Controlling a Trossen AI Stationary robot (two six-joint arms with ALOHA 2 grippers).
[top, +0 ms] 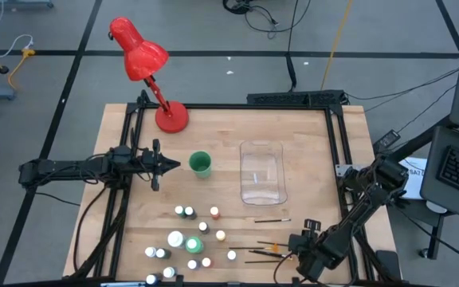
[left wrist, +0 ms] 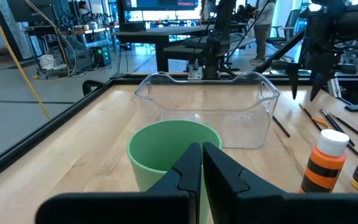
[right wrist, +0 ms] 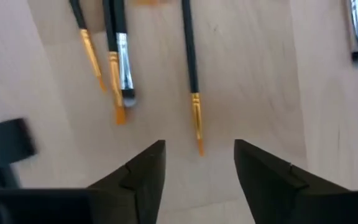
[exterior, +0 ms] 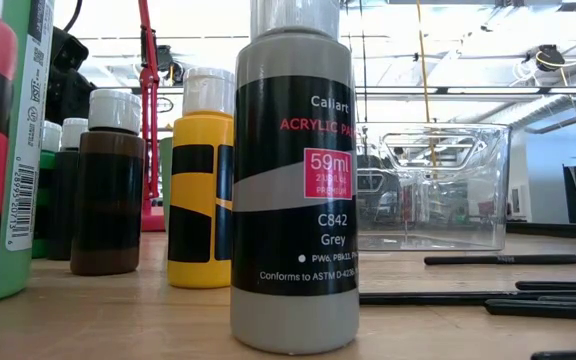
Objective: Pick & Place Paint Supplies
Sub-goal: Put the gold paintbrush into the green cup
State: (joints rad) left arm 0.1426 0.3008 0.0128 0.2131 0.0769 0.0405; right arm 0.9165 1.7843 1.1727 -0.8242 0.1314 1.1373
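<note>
Right wrist view shows the right gripper (right wrist: 196, 163) poised low over the table (top: 309, 159) with its jaws spread apart and nothing between them. Directly below lies a thin brush (right wrist: 191, 74) with a gold metal collar, its bristle tip in line with the gap. Three more brushes lie beside it, and a fifth shows at the edge of that view.

The left gripper (top: 170, 165) waits with jaws closed and empty, just beside the green cup (top: 201, 163). The clear bin (top: 262, 172) stands near the cup, with a brush just in front of it.

Risks from this position:
- The brush is thin and lies flat — fingers closing too high would pinch air, and closing too low would scrape the wood.
- The neighbouring brushes lie close, so a descent slightly off line could catch two at once or roll one aside.
- The bottles (top: 191, 239) stand close together near the front edge — an arm passing low could tip one.

Counts, from the high view:
- Bottles: about fourteen, though the front edge cuts some off.
- Brushes: at least five.
- Cup: one.
- Bin: one.
- Red lamp (top: 146, 68): one.
</note>
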